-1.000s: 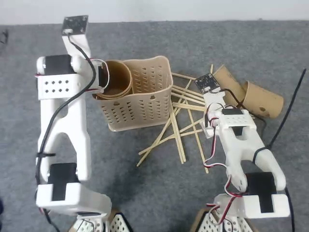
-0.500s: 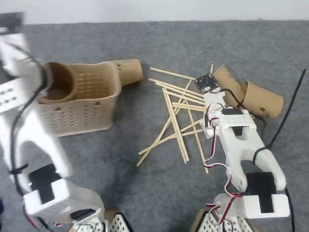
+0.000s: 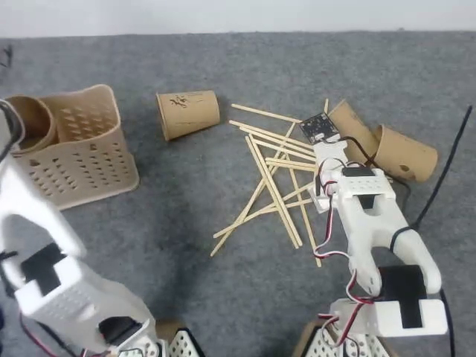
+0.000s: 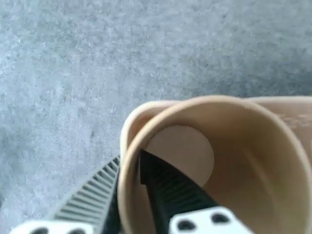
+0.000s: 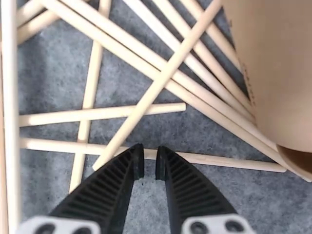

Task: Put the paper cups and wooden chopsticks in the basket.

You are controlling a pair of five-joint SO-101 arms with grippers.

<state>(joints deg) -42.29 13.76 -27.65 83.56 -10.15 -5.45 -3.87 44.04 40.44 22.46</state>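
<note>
One paper cup [image 4: 214, 161], pinched in the left gripper [image 4: 129, 161] at the left end of the basket [image 3: 82, 163], is already inside it and can be released (the right gripper [image 5: 145, 163], nearly shut, is poised over chopsticks [image 3: 275, 178] right of it).

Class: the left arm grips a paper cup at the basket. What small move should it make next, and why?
Probably open the left end effector to release the paper cup. It pinches the cup's rim, one finger inside, one outside, and the high view seems to show the cup already inside a corner of the basket.
</note>
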